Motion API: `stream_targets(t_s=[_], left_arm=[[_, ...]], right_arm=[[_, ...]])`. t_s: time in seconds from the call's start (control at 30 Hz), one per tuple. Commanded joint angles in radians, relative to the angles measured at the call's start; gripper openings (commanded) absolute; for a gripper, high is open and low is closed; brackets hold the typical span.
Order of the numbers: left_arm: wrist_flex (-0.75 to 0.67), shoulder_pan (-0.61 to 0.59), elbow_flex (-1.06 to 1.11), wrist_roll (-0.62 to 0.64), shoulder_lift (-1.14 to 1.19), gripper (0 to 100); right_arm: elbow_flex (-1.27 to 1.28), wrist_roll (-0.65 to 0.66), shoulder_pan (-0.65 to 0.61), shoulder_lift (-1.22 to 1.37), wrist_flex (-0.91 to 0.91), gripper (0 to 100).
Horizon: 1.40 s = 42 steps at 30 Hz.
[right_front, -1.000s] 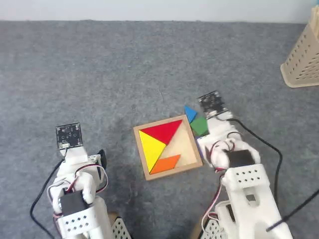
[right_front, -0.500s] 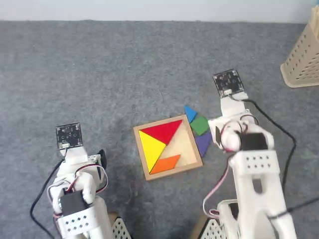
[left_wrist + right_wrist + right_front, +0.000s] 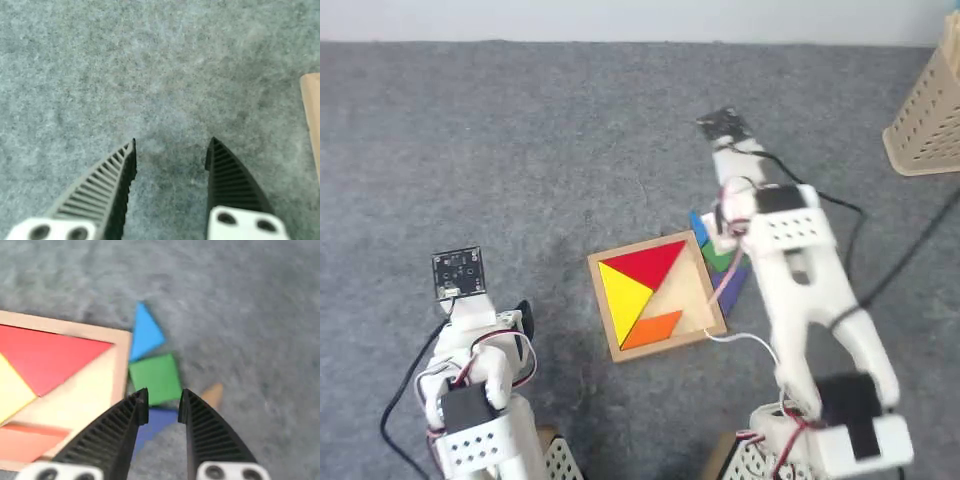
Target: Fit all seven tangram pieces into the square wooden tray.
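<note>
The square wooden tray (image 3: 604, 312) lies mid-table and holds a red triangle (image 3: 648, 264), a yellow triangle (image 3: 620, 290) and an orange parallelogram (image 3: 653, 327). Just outside its right rim lie a blue triangle (image 3: 146, 332), a green square (image 3: 155, 377) and a purple piece (image 3: 152, 422); a tan tip (image 3: 214, 394) shows beside them. My right gripper (image 3: 162, 397) hovers over the green square, open by a narrow gap with nothing in it. The right arm (image 3: 765, 215) covers part of these pieces from above. Left of the tray, my left gripper (image 3: 171, 145) is open over bare carpet.
A beige slotted basket (image 3: 930, 110) stands at the far right edge. The tray's rim (image 3: 311, 100) shows at the edge of the left wrist view. Grey carpet covers the table around both arms.
The right arm has stretched forward and swung left, so it now hangs over the loose pieces beside the tray. The left arm has stayed put.
</note>
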Motion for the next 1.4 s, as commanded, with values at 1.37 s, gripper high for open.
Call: stream_targets(t_s=[1.37], left_arm=[[0.005,0.003,-0.013,-0.005,-0.015,22]], right_arm=[[0.084,0.144,-0.019,0.162,-0.197,20.9]])
